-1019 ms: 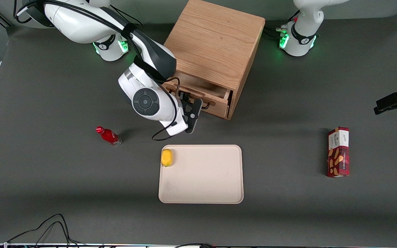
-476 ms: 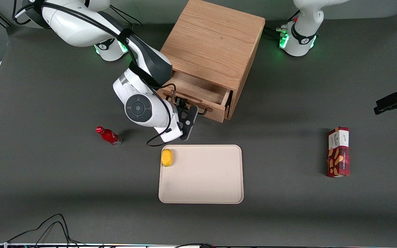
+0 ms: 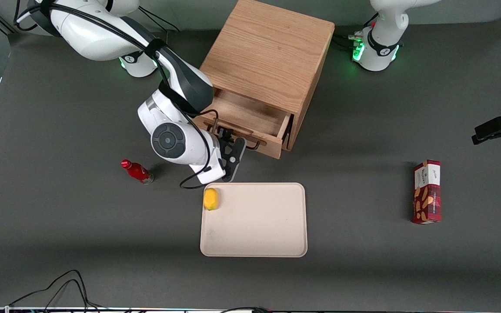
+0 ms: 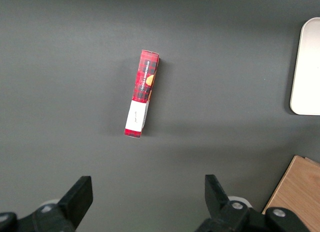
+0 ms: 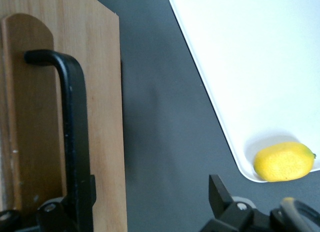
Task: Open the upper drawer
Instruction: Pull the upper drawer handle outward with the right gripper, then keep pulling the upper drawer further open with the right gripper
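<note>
Now upper drawer (image 3: 250, 118) partly out, gripper (image 3: 232, 145) at handle, lemon (image 3: 210, 198) in tray (image 3: 259, 243).

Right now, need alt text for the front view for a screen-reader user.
The working arm's gripper sits at the black bar handle of the upper drawer, which stands partly pulled out of the wooden cabinet. Nearer the camera, a lemon rests in the corner of a beige tray.
</note>
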You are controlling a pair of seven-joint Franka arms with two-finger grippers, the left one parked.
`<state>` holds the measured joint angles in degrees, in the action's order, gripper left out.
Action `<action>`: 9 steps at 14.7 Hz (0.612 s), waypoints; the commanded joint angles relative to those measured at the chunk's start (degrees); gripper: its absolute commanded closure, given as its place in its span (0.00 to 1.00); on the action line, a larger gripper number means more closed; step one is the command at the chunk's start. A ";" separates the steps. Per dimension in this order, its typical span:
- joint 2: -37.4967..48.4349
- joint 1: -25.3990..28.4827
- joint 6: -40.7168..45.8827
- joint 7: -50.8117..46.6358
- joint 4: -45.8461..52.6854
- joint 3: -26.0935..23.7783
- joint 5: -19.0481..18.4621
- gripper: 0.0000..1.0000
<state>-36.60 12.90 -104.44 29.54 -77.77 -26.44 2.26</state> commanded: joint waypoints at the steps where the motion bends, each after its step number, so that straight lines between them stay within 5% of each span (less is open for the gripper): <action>1: -1.63 0.37 1.17 1.22 3.15 0.25 -0.86 0.00; 9: -1.89 0.28 1.17 1.22 4.91 0.42 -1.39 0.00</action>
<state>-36.90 12.91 -104.41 29.59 -75.55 -26.06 2.07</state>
